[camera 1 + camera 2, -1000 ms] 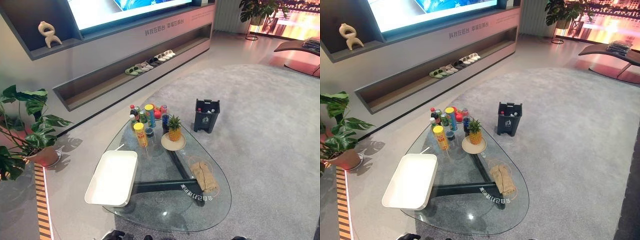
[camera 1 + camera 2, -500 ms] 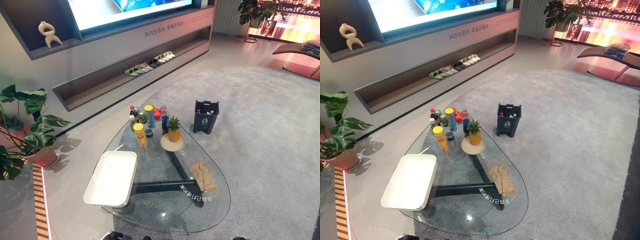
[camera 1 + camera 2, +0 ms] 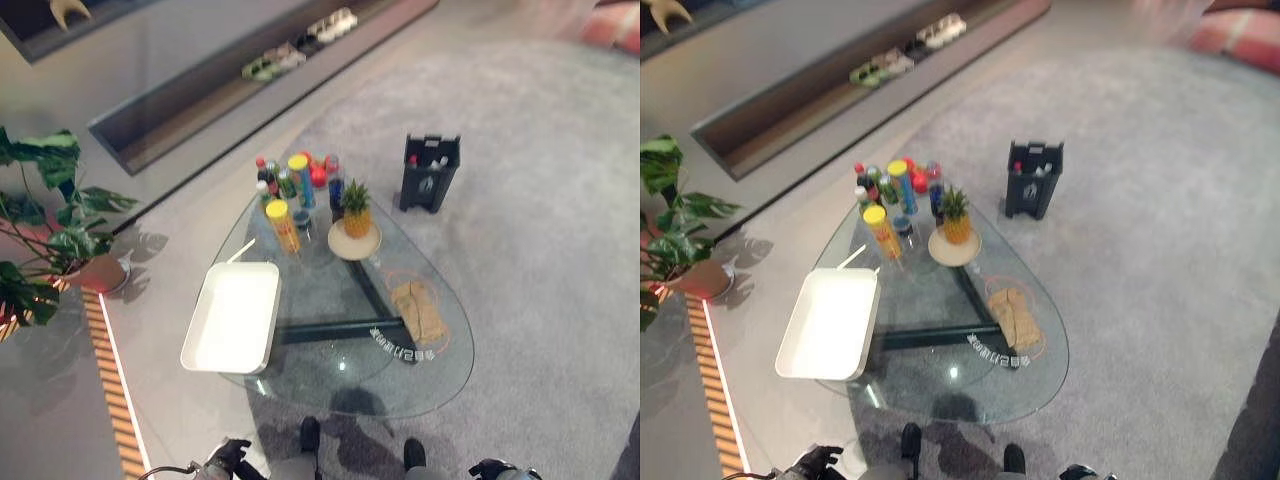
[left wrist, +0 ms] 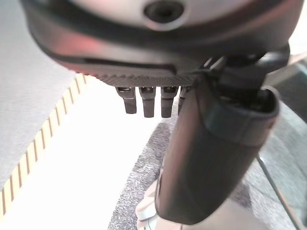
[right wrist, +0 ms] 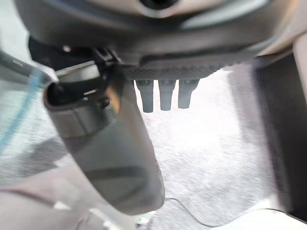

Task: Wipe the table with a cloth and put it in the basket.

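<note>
The camera has tilted downward; the cloth (image 3: pixel 418 311) lies ungrasped on the glass surface (image 3: pixel 340 385), right of the basket (image 3: pixel 233 317). Left hand (image 4: pixel 144 98) and right hand (image 5: pixel 163 93) hang low, fingers relaxed and apart; a careless reach risks toppling the far bottles (image 3: pixel 290 195)

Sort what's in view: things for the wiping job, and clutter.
Job: cloth, glass table, white basket.
Clutter: pineapple on a plate, bottles and cans, black bin, plant, shoes on the shelf.
</note>
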You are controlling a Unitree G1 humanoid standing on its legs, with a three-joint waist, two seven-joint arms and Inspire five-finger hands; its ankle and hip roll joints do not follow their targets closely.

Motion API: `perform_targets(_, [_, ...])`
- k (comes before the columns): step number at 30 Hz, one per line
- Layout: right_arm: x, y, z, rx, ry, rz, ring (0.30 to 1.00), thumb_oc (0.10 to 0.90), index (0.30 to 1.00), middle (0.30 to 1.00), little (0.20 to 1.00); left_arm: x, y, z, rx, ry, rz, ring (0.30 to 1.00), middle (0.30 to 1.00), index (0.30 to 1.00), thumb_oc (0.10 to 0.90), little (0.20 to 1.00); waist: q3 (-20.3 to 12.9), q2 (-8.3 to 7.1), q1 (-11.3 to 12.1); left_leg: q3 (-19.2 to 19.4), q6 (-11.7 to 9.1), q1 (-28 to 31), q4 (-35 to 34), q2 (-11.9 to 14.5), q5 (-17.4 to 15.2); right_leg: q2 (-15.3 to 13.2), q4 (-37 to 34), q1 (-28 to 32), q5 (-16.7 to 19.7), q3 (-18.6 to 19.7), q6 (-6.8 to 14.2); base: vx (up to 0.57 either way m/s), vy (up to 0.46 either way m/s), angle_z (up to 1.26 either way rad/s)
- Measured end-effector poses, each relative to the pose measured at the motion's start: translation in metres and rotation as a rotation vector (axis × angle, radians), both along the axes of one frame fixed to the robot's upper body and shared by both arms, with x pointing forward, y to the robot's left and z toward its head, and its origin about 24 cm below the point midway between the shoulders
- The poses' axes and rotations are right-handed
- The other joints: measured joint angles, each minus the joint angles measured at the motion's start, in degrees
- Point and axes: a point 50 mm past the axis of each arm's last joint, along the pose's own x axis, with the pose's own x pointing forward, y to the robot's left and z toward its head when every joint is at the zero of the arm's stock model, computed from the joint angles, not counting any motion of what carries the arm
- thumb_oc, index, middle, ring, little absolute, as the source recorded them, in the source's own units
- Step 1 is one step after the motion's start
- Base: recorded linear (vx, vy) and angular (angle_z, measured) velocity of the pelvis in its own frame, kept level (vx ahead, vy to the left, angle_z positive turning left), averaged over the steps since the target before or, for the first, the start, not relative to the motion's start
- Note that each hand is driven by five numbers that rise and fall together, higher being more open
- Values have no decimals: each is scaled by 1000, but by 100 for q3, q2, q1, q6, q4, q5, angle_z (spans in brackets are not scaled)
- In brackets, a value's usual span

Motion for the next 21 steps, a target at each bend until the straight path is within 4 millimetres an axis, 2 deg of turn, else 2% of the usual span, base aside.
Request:
perform_targets(1, [13, -3, 6, -13, -32, 8, 900, 800, 900, 900, 900, 18, 6, 9, -7, -52, 41, 900, 900, 900, 800, 900, 235, -3, -14, -2, 48, -144, 1, -10, 84, 0, 16, -159, 76, 16, 12, -103, 0, -6])
perform_targets(2, [17, -3, 8, -17, -42, 11, 900, 800, 900, 900, 900, 24, 8, 12, -10, -70, 57, 900, 900, 900, 800, 900, 306, -8, -12, -7, 45, -187, 1, -12, 103, 0, 16, -200, 86, 26, 22, -110, 6, -4])
perform_targets(4, [41, -4, 19, -40, -99, 32, 900, 800, 900, 900, 900, 60, 24, 36, -5, -179, 114, 900, 900, 900, 800, 900, 789, -96, -2, 11, 60, -290, 2, -26, 164, -17, 100, -392, 112, 73, 46, -99, 1, -5])
perform_targets(7, [66, -3, 32, -52, -172, 41, 900, 800, 900, 900, 900, 90, 37, 62, -7, -294, 161, 900, 900, 900, 800, 900, 1036, -187, -11, 57, 100, -481, 4, -62, 232, -55, 248, -668, 130, 163, 56, -148, -16, -11])
perform_targets(10, [92, -3, 49, -65, -257, 44, 900, 800, 900, 900, 900, 123, 43, 92, -22, -429, 202, 900, 900, 900, 800, 900, 1234, -205, -38, 62, 115, -956, 309, -113, 243, -125, 1027, -1352, -146, 179, 82, -160, -42, 4])
perform_targets(13, [124, 5, 71, -67, -376, 46, 900, 800, 900, 900, 900, 156, 42, 129, -37, -588, 204, 900, 900, 900, 800, 900, 1483, -301, -25, 6, 92, -1551, 762, -220, 223, -244, 2364, -2330, -688, 216, 48, -102, -56, 19])
perform_targets(15, [140, 10, 83, -68, -448, 51, 900, 800, 900, 900, 900, 164, 39, 139, -52, -648, 225, 900, 900, 900, 800, 900, 1518, -357, 67, -14, 36, -1891, 1050, -256, 178, -282, 3118, -2891, -965, 306, -19, -47, -53, 13])
perform_targets(16, [144, 12, 86, -70, -465, 54, 900, 800, 900, 900, 900, 163, 39, 139, -54, -648, 229, 900, 900, 900, 800, 900, 1519, -358, 85, -25, 12, -1969, 1131, -254, 158, -281, 3236, -2995, -1013, 314, -44, -14, -46, 5])
perform_targets(18, [157, 17, 97, -67, -536, 52, 900, 800, 900, 900, 900, 158, 41, 133, -47, -624, 240, 900, 900, 900, 800, 900, 1520, -359, 122, -119, -71, -2250, 1460, -218, 73, -224, 3706, -3334, -1184, 319, -161, -6, -36, 4])
perform_targets(20, [163, 18, 103, -78, -575, 48, 900, 800, 900, 900, 900, 152, 42, 125, -46, -599, 246, 900, 900, 900, 800, 900, 1524, -372, 166, -176, -92, -2487, 1731, -142, -94, -147, 3980, -3576, -1277, 317, -288, 2, -2, -2])
perform_targets(21, [164, 18, 104, -82, -583, 48, 900, 800, 900, 900, 900, 150, 42, 123, -46, -591, 248, 900, 900, 900, 800, 900, 1525, -370, 167, -189, -101, -2540, 1771, -119, -110, -119, 4011, -3619, -1291, 310, -288, 3, 6, -7])
